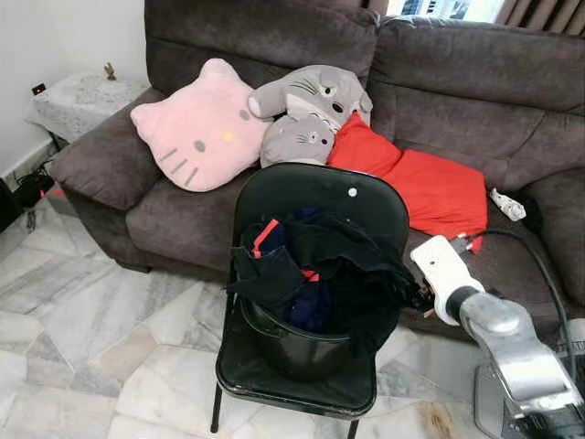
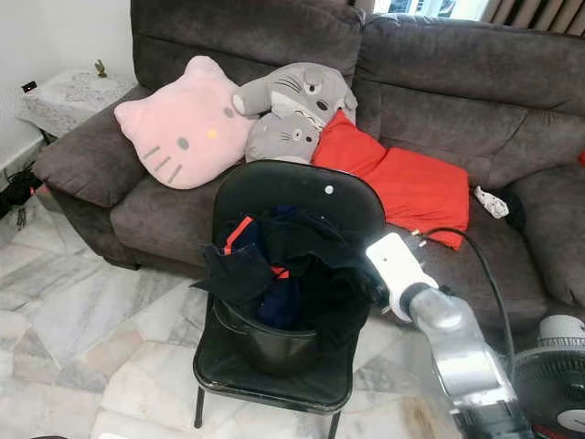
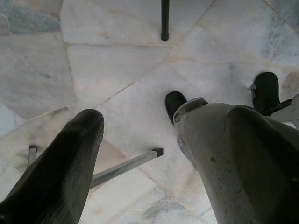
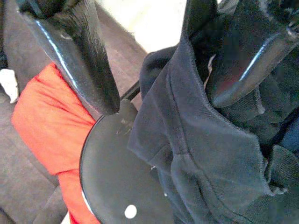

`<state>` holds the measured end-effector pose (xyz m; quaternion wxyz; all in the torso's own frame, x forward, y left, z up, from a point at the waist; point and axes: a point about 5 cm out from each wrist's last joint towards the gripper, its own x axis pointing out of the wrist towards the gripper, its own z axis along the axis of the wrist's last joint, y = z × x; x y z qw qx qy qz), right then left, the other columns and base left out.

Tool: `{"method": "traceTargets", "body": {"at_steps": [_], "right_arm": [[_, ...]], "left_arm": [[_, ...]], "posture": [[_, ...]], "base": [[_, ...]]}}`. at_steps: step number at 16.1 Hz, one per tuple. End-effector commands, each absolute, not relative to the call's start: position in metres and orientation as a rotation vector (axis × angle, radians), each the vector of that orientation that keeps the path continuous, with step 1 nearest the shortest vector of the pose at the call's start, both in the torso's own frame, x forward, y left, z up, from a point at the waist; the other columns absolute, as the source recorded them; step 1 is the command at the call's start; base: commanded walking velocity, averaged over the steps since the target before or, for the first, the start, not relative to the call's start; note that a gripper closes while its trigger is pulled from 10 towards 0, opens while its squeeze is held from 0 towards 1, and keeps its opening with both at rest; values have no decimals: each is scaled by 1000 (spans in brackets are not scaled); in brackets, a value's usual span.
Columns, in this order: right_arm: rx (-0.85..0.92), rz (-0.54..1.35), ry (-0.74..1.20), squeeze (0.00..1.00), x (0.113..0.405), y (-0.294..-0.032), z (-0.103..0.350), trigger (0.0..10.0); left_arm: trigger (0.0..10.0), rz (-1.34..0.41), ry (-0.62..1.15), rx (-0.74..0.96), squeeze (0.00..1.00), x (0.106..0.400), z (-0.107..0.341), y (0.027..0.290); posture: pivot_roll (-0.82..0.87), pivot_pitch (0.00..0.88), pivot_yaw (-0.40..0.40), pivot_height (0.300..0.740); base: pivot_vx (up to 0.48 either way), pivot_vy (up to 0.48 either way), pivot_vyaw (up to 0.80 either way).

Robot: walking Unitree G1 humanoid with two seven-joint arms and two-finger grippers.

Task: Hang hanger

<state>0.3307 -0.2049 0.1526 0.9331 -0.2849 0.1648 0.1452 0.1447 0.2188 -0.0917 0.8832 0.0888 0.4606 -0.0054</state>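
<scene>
Barely started: right tool (image 4: 159,65), fingers spread, straddles the dark navy clothes heap (image 1: 320,265) in the black bucket (image 1: 292,343) on the black folding chair (image 1: 315,197). Left tool (image 3: 140,154) hangs released over marble floor (image 3: 117,60). Hanger not discernible; grey sofa (image 1: 457,82) behind.

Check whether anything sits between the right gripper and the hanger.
No hanger is visible. The right gripper, open, is at the dark clothes heaped in the bucket on the black chair; any hanger there is buried.
</scene>
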Motion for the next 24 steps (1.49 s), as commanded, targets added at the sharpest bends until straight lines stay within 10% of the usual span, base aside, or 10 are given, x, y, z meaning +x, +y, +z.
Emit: {"method": "traceTargets", "body": {"at_steps": [1, 24], "right_arm": [[-594, 299, 342, 0, 333, -204, 151, 10000], [-498, 206, 250, 0, 354, -190, 126, 10000]], "left_arm": [[10000, -37, 1029, 183, 0, 126, -100, 213], [10000, -58, 1044, 184, 0, 103, -108, 198]], "posture": [[-116, 122, -58, 740], [-103, 125, -55, 740]], "base": [[0, 0, 0], [0, 0, 0]]}}
